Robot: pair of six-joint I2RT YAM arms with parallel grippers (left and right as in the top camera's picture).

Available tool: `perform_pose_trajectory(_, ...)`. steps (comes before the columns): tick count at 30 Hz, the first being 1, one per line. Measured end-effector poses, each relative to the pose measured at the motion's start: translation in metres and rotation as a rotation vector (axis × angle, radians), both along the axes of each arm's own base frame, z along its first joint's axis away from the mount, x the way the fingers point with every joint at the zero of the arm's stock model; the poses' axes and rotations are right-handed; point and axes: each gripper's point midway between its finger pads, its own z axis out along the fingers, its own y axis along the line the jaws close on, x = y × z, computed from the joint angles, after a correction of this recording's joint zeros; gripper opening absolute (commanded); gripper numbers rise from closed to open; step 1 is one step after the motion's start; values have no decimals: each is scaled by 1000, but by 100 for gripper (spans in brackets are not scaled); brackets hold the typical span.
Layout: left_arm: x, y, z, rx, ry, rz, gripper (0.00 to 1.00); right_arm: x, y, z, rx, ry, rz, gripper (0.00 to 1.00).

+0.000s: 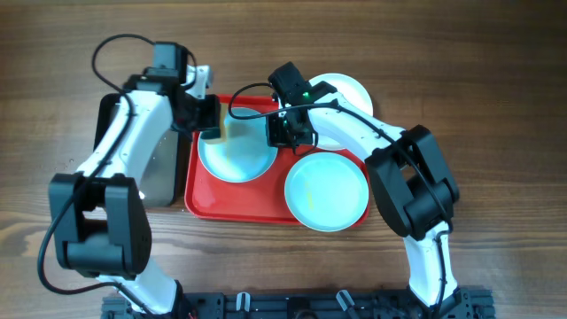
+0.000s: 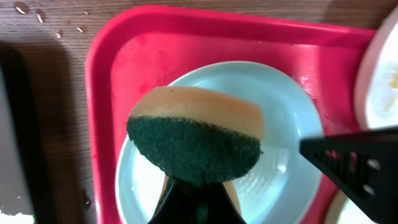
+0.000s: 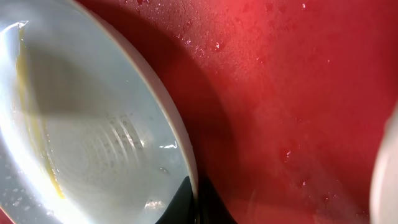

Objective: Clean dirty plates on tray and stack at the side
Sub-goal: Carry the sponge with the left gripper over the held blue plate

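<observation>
On red tray (image 1: 257,209), L gripper (image 2: 196,186) clamps sponge (image 2: 196,140) over mint plate (image 1: 232,159) w/ R gripper (image 1: 286,133) pinching its rim.

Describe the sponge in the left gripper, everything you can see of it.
The sponge is a two-layer pad: tan-orange foam backed by a dark green scouring face, which is turned toward the wrist camera. It looks soft and is bowed into an arch where the left gripper pinches its lower edge. It hangs over the pale blue plate on the red tray; contact with the plate cannot be judged.
</observation>
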Motion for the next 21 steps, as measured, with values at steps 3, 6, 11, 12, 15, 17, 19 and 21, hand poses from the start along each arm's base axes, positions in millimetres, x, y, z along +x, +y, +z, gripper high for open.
perform_pose_trajectory(3,-2,-4,-14,75,-7,31,4,0,0,0,3,1,3,4)
perform_pose_trajectory(6,-9,0,-30,148,1,73,4,0,0,0,7,4,2,4)
perform_pose_trajectory(11,-19,9,-51,272,-8,169,4,0,0,0,20,12,1,4)
perform_pose_trajectory(12,-18,9,-52,281,-15,177,4,0,0,0,20,13,0,4)
perform_pose_trajectory(15,-17,4,-53,299,-37,181,4,0,0,0,21,14,0,4)
perform_pose_trajectory(17,-18,-1,-55,304,-44,170,4,-1,0,0,22,15,1,4)
perform_pose_trajectory(19,-15,-7,-60,303,-51,156,4,-1,0,0,21,16,0,4)
perform_pose_trajectory(21,-13,-12,-67,303,-51,147,4,-1,-1,0,21,17,0,4)
